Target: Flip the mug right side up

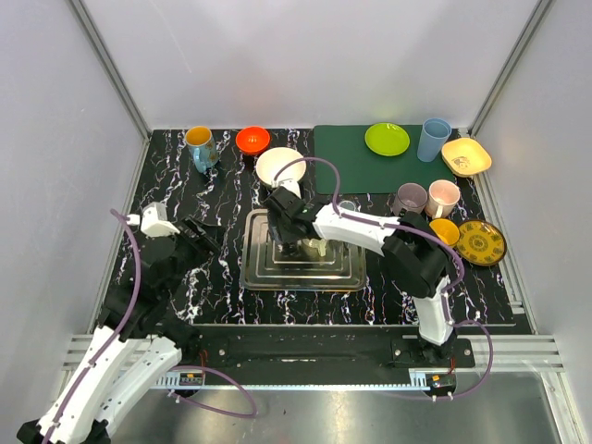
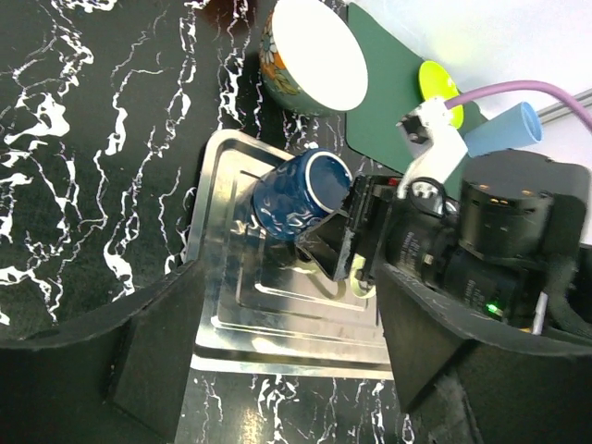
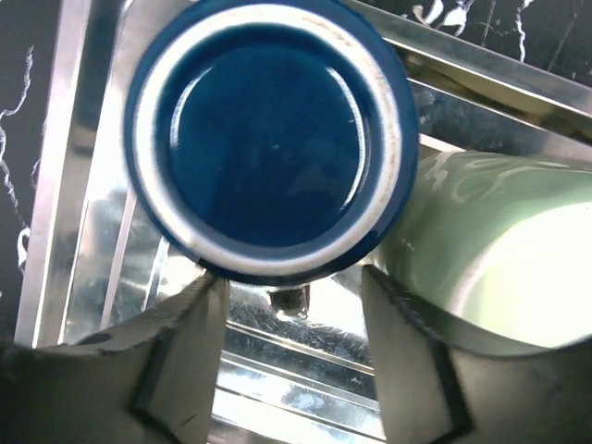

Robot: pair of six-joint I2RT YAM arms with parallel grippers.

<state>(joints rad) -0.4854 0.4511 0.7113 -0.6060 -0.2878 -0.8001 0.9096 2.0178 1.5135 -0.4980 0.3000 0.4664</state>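
One glossy dark blue mug [image 2: 298, 196] rests tilted on the single stepped, mirror-bright metal tray [image 2: 277, 324]. Its white-ringed circular end faces the right gripper [image 3: 291, 287], and one smooth pale green cup [image 3: 490, 250] lies beside it. The right gripper's two fingers stand apart just short of the mug, holding nothing; the left gripper [image 2: 291, 270] gapes wide and empty near the tray.

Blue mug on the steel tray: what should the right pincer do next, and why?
Probably ease the right pincer forward until its open jaws straddle the blue mug. Its base ring faces the wrist camera, so it is not yet upright, and it sits just beyond the fingertips, ungripped. Watch the pale green cup close beside it.
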